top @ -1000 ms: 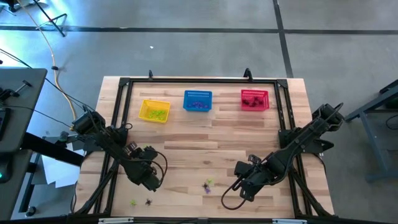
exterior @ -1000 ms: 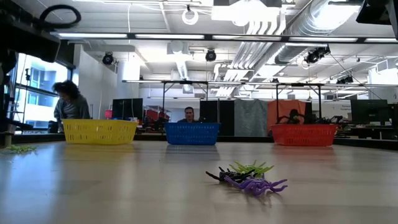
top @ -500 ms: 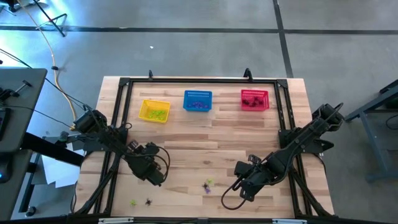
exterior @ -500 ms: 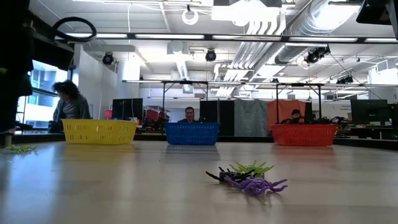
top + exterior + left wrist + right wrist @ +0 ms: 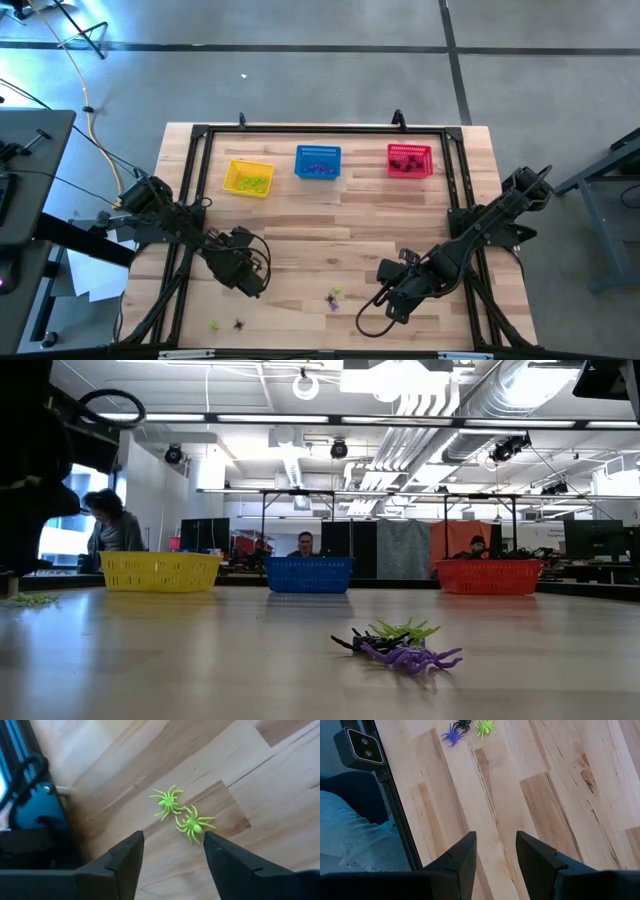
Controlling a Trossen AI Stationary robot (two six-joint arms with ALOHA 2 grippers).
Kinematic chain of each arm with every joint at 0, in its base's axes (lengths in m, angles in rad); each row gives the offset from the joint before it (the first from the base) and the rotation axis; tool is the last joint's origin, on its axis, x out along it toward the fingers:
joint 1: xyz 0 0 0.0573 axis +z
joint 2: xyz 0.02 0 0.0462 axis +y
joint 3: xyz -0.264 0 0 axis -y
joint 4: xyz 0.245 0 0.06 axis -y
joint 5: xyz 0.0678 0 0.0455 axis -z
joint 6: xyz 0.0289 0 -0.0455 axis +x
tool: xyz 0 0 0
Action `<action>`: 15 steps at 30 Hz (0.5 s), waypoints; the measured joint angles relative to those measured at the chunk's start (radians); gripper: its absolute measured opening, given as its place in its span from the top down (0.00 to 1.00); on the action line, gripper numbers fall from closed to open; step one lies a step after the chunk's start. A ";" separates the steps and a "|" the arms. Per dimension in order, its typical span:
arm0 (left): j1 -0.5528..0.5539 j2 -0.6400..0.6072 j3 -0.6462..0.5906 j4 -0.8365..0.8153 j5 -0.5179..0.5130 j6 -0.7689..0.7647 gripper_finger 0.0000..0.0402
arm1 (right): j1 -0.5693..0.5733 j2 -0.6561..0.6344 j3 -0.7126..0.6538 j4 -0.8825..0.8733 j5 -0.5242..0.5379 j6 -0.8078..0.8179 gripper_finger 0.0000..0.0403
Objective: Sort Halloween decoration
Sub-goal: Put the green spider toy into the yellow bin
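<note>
The Halloween decoration shows as tiny plastic spiders. Two yellow-green ones (image 5: 167, 802) (image 5: 192, 824) lie on the wood just ahead of my left gripper (image 5: 172, 852), which is open above the table's near left (image 5: 250, 283). A black spider (image 5: 238, 323) lies away from them, at the near edge. A purple (image 5: 452, 735), a black (image 5: 463, 724) and a green spider (image 5: 484, 727) lie bunched at the near middle (image 5: 400, 645). My right gripper (image 5: 496, 850) hangs open to their right (image 5: 388, 300), with nothing between its fingers.
A yellow basket (image 5: 248, 178), a blue basket (image 5: 318, 162) and a red basket (image 5: 409, 159) stand in a row at the far side, each with spiders inside. A black frame (image 5: 190, 180) rims the table. A person's leg (image 5: 350, 830) shows past the near edge.
My left arm has swung slightly toward the table's middle and its wrist has rolled; more of it shows at the left of the low view. The spiders have stayed where they were.
</note>
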 joint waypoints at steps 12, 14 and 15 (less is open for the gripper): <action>0.048 -0.008 -0.162 0.258 -0.022 -0.015 0.52 | 0.000 0.000 0.000 0.001 0.000 0.000 0.67; 0.048 -0.008 -0.171 0.264 -0.027 -0.064 0.54 | 0.000 0.000 0.000 0.003 0.000 0.000 0.67; 0.047 -0.008 -0.175 0.265 -0.032 -0.091 0.55 | 0.000 0.000 0.000 0.004 0.000 0.000 0.67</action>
